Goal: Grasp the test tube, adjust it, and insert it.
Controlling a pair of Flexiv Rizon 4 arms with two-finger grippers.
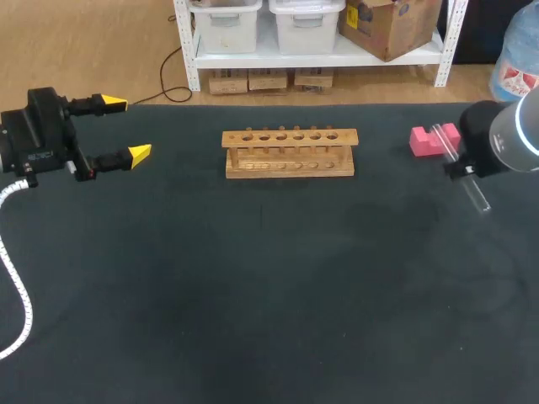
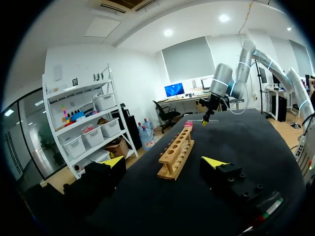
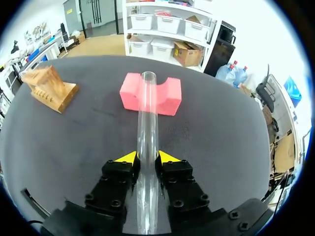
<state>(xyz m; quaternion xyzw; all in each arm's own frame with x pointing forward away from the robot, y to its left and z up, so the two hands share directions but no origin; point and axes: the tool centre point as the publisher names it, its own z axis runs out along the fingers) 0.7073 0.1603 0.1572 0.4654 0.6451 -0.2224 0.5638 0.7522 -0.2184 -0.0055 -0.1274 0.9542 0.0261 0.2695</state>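
Note:
A clear glass test tube [image 3: 147, 128] lies between the yellow tips of my right gripper [image 3: 147, 157], which is shut on it near its middle; its open end points toward a pink foam block [image 3: 151, 95]. In the head view the test tube [image 1: 476, 192] sticks out below my right gripper [image 1: 461, 168] at the table's right, with the pink block [image 1: 429, 139] just beside it. The wooden tube rack [image 1: 289, 152] with a row of empty holes stands at the table's middle back. My left gripper [image 1: 123, 130] hovers open at the far left, holding nothing, well away from the rack [image 2: 176, 153].
The black table mat [image 1: 269, 286] stretches bare in front of the rack. A white coiled cable [image 1: 15, 278] hangs from my left arm along the left edge.

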